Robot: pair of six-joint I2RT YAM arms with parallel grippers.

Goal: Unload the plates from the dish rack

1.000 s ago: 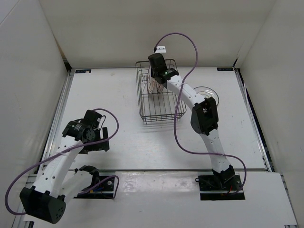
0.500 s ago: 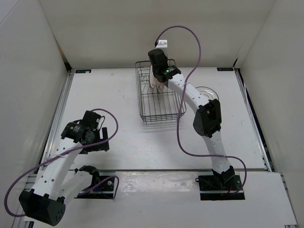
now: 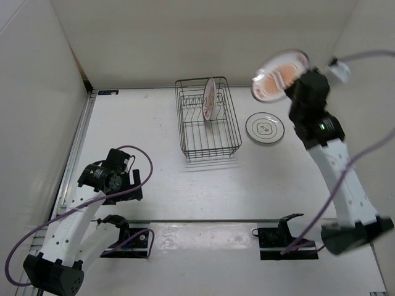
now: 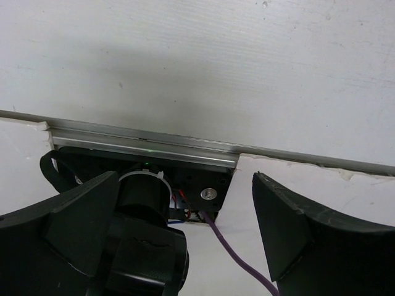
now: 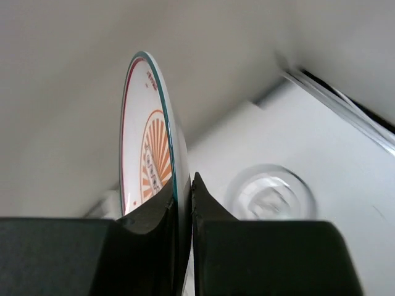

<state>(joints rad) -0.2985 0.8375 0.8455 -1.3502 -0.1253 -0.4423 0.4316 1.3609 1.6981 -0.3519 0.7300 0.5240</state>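
The orange sunburst plate [image 5: 143, 148] looks glossy, smooth glazed ceramic. The dish rack [image 3: 213, 148] is thin dark wire metal. The tabletop [image 3: 148, 129] is matt white; the right fingers [image 5: 216, 216] matt black plastic.

White table [image 3: 154, 135] carrying dish rack [image 3: 213, 140] at far centre; grey-ringed plate [image 3: 265, 127] lying flat just right of rack, not touching.

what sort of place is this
Likely a robot test cell: plain white walls box in a white table with two white robot arms; the props are a dark wire dish rack and small round white plates, one orange-sunburst plate gripped by the right end effector.
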